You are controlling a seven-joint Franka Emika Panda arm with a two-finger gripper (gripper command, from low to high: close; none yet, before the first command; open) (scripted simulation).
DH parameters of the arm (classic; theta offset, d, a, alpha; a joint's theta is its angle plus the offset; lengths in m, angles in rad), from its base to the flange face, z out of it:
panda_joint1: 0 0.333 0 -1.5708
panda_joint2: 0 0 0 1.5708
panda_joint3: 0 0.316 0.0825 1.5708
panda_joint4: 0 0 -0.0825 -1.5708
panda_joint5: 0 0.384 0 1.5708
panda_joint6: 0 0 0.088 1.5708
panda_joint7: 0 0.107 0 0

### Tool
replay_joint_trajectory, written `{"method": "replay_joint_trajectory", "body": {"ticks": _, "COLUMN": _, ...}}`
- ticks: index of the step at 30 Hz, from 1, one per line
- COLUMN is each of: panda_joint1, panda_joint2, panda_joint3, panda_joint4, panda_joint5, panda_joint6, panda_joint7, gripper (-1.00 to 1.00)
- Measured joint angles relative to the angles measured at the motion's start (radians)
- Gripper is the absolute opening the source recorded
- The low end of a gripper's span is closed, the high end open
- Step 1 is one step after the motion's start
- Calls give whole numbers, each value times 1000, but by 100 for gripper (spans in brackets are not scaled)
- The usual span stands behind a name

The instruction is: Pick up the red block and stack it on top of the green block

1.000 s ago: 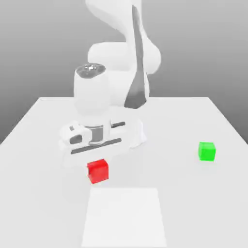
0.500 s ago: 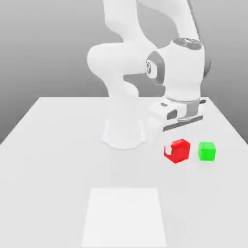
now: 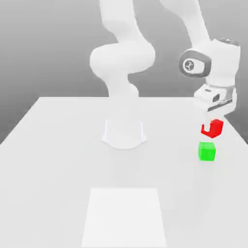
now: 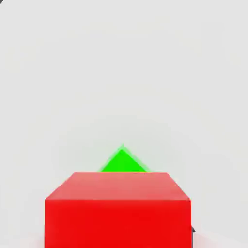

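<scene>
In the exterior view, the white robot arm is rising from its pale, rounded base near the middle of the white desk and is reaching toward the exterior view's right. Its white gripper is hanging beneath the bulky, grey-trimmed wrist and is pinching the small, matte red cube. A pale finger is covering part of the cube on the side toward the exterior view's left. The red cube is showing turned, with a corner pointing downward in the picture, and is appearing just above the small, bright green cube, a narrow strip of desk showing between the two. The green cube is sitting upright on the desk, toward the exterior view's right, and is not touching the red one. A flat white rectangle is lying at the near part of the desk, well apart from both cubes.

In the hand view, the red cube is looming large and close, one face showing bright red and another a paler red. Beyond it, a corner of the green cube is peeking out as a pointed triangle, while the red cube is hiding the rest. The pale desk surface is spreading around them, and a small dark sliver is showing right beside the red cube's edge; what it is, the view is leaving unclear.
</scene>
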Motion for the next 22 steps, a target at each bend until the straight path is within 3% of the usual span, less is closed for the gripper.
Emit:
{"method": "replay_joint_trajectory", "body": {"ticks": 4, "panda_joint1": -82, "panda_joint2": 127, "panda_joint3": 6, "panda_joint4": -2, "panda_joint5": -223, "panda_joint6": 112, "panda_joint7": 153, "gripper": -100}}
{"method": "replay_joint_trajectory", "body": {"ticks": 5, "panda_joint1": -95, "panda_joint2": 158, "panda_joint3": 1, "panda_joint4": -1, "panda_joint5": -309, "panda_joint6": 134, "panda_joint7": 213, "gripper": 100}}
{"method": "replay_joint_trajectory", "body": {"ticks": 10, "panda_joint1": -148, "panda_joint2": 158, "panda_joint3": 1, "panda_joint4": -1, "panda_joint5": -309, "panda_joint6": 135, "panda_joint7": 213, "gripper": 100}}
{"method": "replay_joint_trajectory", "body": {"ticks": 11, "panda_joint1": -158, "panda_joint2": 174, "panda_joint3": 3, "panda_joint4": -1, "panda_joint5": -353, "panda_joint6": 145, "panda_joint7": 243, "gripper": 100}}
{"method": "replay_joint_trajectory", "body": {"ticks": 16, "panda_joint1": -26, "panda_joint2": 54, "panda_joint3": 4, "panda_joint4": -1, "panda_joint5": -76, "panda_joint6": 49, "panda_joint7": 52, "gripper": 100}}
{"method": "replay_joint_trajectory", "body": {"ticks": 22, "panda_joint1": 80, "panda_joint2": -116, "panda_joint3": -63, "panda_joint4": 0, "panda_joint5": 73, "panda_joint6": -117, "panda_joint7": -49, "gripper": 100}}
